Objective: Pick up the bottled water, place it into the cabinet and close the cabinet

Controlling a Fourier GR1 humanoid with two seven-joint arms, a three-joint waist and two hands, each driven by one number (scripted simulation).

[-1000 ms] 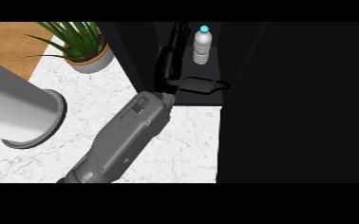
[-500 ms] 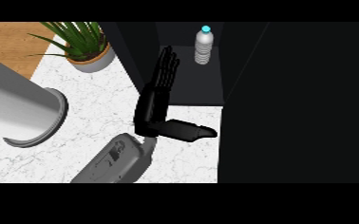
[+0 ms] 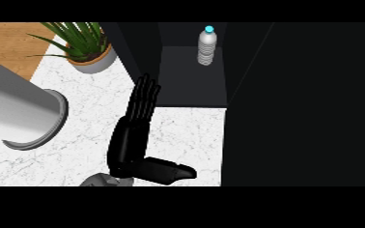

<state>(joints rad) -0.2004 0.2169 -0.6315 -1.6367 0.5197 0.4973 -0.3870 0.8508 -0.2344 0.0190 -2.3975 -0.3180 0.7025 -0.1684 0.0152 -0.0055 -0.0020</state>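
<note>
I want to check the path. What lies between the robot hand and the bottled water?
In the head view, nothing lies between the robot hand and the bottled water: only bare marble counter and the dark cabinet floor.

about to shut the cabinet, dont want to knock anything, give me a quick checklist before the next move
1. Bottled water inside the cabinet: ok, upright at the back.
2. Bottle released: ok, nothing touches it.
3. Robot hand clear of the cabinet: not ok, its straight fingers reach the front edge.
4. Robot hand open: ok, it holds nothing.
5. Cabinet door position: cannot tell, the right side is dark.
6. Potted plant and grey cylinder out of the way: ok, both sit left on the counter.
</note>
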